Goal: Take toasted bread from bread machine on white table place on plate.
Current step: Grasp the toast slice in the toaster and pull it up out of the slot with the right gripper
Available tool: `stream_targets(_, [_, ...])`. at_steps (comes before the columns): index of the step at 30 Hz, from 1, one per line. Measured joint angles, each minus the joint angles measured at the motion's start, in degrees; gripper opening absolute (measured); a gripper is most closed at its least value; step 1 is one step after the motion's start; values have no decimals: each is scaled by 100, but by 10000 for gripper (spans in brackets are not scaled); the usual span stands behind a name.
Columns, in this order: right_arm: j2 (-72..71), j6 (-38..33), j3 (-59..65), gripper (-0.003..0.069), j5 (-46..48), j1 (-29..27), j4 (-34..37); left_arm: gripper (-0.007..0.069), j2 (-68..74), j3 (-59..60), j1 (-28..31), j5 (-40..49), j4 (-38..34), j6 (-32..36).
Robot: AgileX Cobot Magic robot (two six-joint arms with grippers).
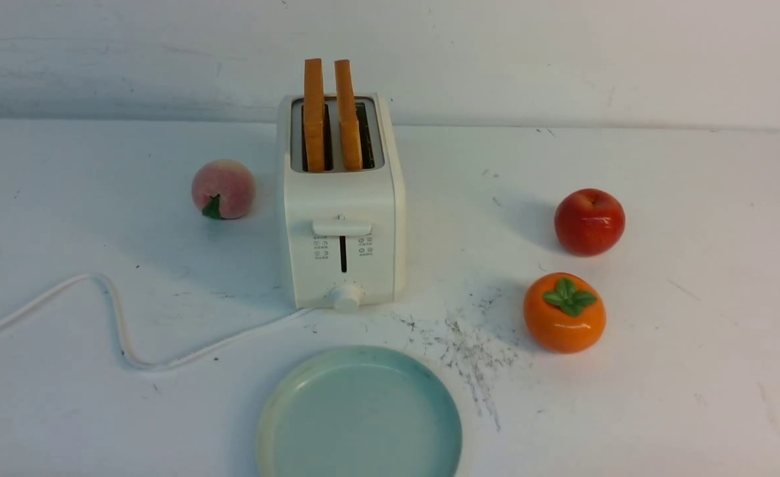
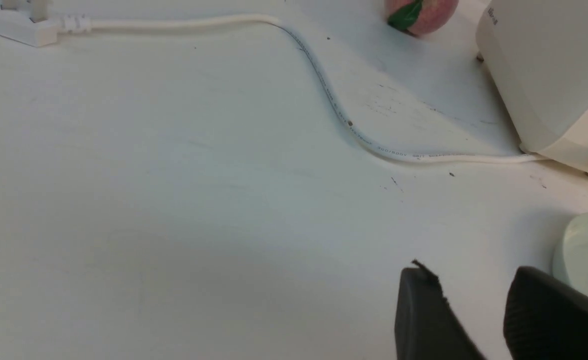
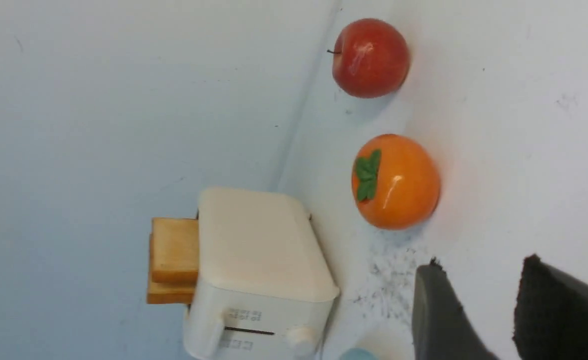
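I see the toasted bread (image 1: 313, 112) as two slices standing upright, one in each slot of the bread machine (image 1: 343, 225), their upper halves sticking out of the top. The machine sits mid-way back on the white surface (image 1: 694, 371), and the plate (image 1: 360, 417) lies bare in front of it.

Neither tool shows in the front view. On my left wrist camera the left tool (image 2: 473, 280) has its fingers apart with nothing between them. It is well above the surface, clear of the plate, the machine and its cord (image 2: 323, 90). The slices are out of that camera's sight.

The right tool (image 3: 481, 272) is also spread and empty. The bread is well apart from it, on the far side of the machine's body, and a persimmon (image 3: 396, 182) and an apple (image 3: 371, 57) lie off to the side. A peach (image 1: 223, 189) rests to the left of the machine.
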Motion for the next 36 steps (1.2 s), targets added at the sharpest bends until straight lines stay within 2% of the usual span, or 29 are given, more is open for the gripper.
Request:
stream_targets(4, [0, 32, 0, 240, -162, 0, 267, 239, 0, 0, 0, -15, -161, 0])
stream_targets(9, [0, -385, -90, 239, -1071, 0, 314, 239, 0, 0, 0, -15, -240, 0])
stream_targets(11, [35, -1126, -485, 239, -1816, 0, 217, 238, 0, 0, 0, -15, -321, 0])
stream_targets(12, [47, -1200, -535, 239, -1864, 0, 213, 238, 0, 0, 0, -15, -329, 0])
stream_targets(13, [245, -1841, -1053, 239, -2133, 0, 138, 238, 0, 0, 0, -15, -413, 0])
stream_targets(14, [317, -2021, -1117, 239, -2144, 0, 120, 238, 0, 0, 0, -15, -437, 0])
stream_targets(15, [707, -2804, -1725, 237, -2068, 0, 92, 238, 0, 0, 0, -15, -575, 0])
stream_targets(16, [951, -3231, -2004, 232, -1924, 0, 80, 238, 0, 0, 0, -15, -575, 0])
stream_targets(19, [1978, -4668, -2985, 178, -839, 0, 44, 238, 0, 0, 0, -15, -698, 0])
stream_targets(20, [2146, -4837, -3121, 166, -623, 0, 36, 238, 0, 0, 0, -15, -705, 0])
stream_targets(21, [2484, -5129, -3383, 138, -160, 0, 13, 238, 0, 0, 0, -15, -711, 0])
stream_targets(22, [3202, -5544, -3811, 83, 716, 0, -16, 238, 0, 0, 0, -15, -713, 0])
stream_targets(25, [4621, -5841, -4618, -9, 2535, 0, -48, 238, 0, 0, 0, -15, -731, 0])
stream_targets(28, [5794, -6039, -5298, -18, 3886, 0, 6, 238, 0, 0, 0, -15, -846, 0])
stream_targets(30, [6653, -6395, -5770, -15, 4587, 0, 346, 238, 0, 0, 0, -15, -974, 0])
stream_targets(34, [7698, -7137, -6470, -5, 5026, 190, 1393, 238, 0, 0, 0, -15, -1334, -6])
stream_targets(36, [8194, -7342, -7011, -5, 5220, 524, 1731, 238, 0, 0, 0, -15, -1536, -6])
